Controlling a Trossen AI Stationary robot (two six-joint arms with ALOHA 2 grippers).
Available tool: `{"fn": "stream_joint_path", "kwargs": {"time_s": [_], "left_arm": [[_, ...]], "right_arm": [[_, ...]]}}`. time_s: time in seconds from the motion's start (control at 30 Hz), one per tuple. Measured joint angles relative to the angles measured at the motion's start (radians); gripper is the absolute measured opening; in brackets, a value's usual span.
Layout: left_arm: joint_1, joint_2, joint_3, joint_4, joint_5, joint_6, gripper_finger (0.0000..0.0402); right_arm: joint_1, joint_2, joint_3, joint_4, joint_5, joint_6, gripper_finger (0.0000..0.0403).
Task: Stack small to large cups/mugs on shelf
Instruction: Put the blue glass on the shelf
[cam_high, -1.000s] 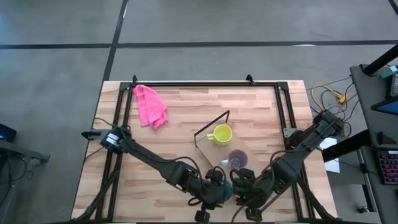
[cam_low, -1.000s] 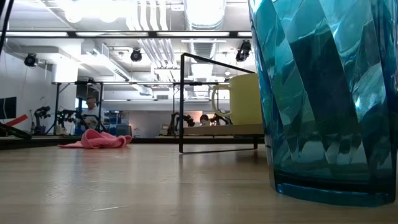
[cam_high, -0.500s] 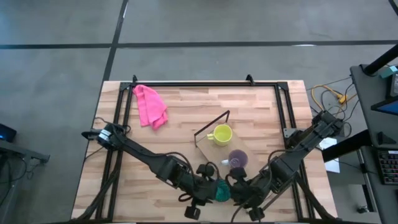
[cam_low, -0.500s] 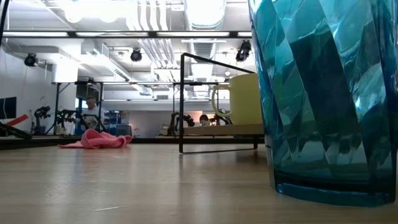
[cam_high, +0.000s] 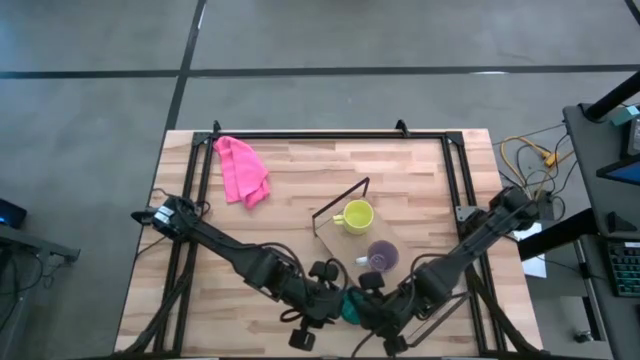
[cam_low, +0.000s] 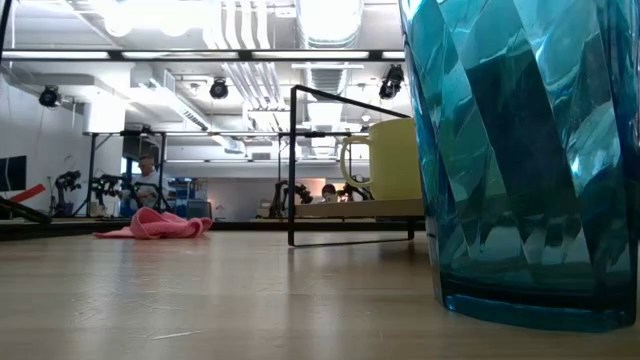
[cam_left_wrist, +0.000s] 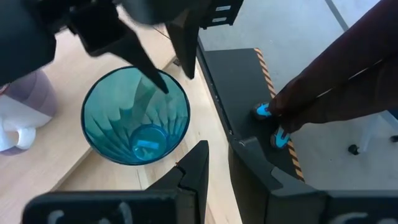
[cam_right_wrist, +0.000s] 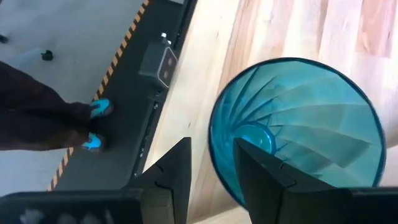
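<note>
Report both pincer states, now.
Left pincer: nearly closed.
Right pincer: open, straddling the teal cup rim, not gripping it.

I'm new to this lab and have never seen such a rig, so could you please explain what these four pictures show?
This is a robot with two dark arms at a slatted wooden table. One camera looks straight down, one sits at table-top height, and one rides on each wrist. A pink cloth lies far back. A yellow mug with a handle stands on a light plywood board, with a purple and white mug next to it. Nearest the low camera stands a teal ribbed cup. The right gripper is open, one finger inside the cup's rim and one outside. The left gripper hovers beside that cup. Nothing is lifted.
</note>
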Motion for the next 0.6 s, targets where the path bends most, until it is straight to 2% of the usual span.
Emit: {"fn": "stream_joint_path", "kwargs": {"time_s": [0.4, 0.5, 0.6], "left_arm": [[-0.010, 0.000, 0.000, 0.000, 0.000, 0.000, 0.0048], [-0.015, 0.000, 0.000, 0.000, 0.000, 0.000, 0.0048], [-0.018, 0.000, 0.000, 0.000, 0.000, 0.001, 0.0048]], "right_arm": [[-0.006, 0.059, 0.000, -0.001, 0.015, -0.002, 0.0105], [-0.006, 0.072, 0.000, -0.004, 0.020, 0.000, 0.0088], [-0.006, 0.076, 0.000, -0.003, 0.024, 0.017, 0.0054]]}}
